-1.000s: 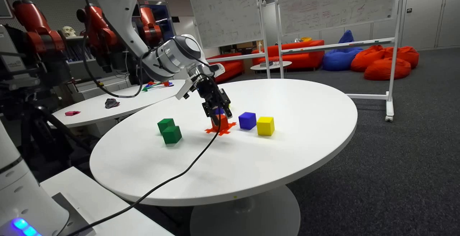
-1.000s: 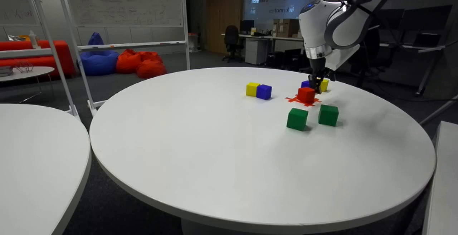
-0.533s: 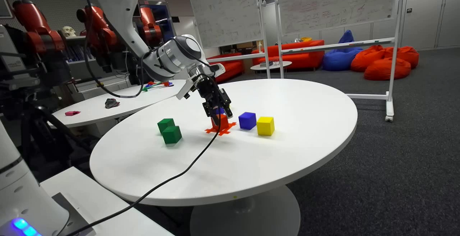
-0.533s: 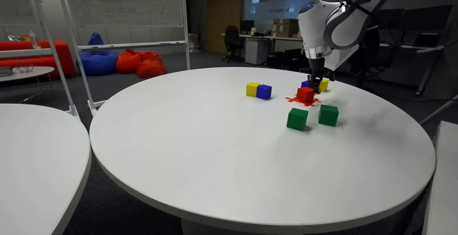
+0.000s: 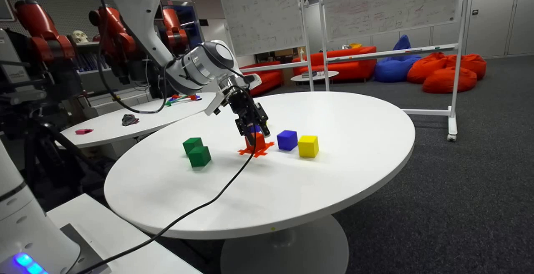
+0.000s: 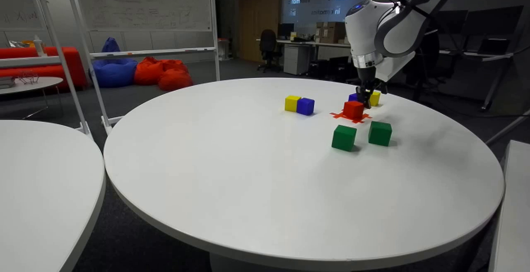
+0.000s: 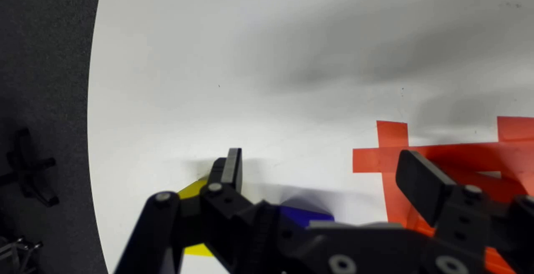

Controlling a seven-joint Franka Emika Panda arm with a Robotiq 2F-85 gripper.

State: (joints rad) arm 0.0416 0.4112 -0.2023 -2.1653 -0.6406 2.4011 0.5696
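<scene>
two fingers (image 7: 420, 178) of the claw (image 7: 320, 161) are standing well spread, and nothing is being pinched between their tips; in the wrist view, white table (image 7: 271, 115) is filling the gap. much is hinging on how the nearby blocks are lying against that gap. in an exterior view, a red block (image 6: 353, 110) is sitting just to the left of the claw, with strips of red tape (image 7: 394, 159) spreading out around its foot. in the wrist view its colour is blending with the tape behind the finger on the right, so the red block is seemingly lying off to that side rather than inside the spread. a blue block (image 7: 308, 215) is lining up with the gap itself, lower in the view, most of it disappearing behind the claw's dark frame. a yellow block (image 7: 192, 189) is peeking out behind the finger on the left. every block is looking about as long as it is wide, so no long axis is showing. two green blocks (image 6: 343, 138) are resting on the near side of the red block. in an exterior view, a finger is partly covering the red block (image 5: 260, 142); whether they are touching, i am not able to tell.
</scene>
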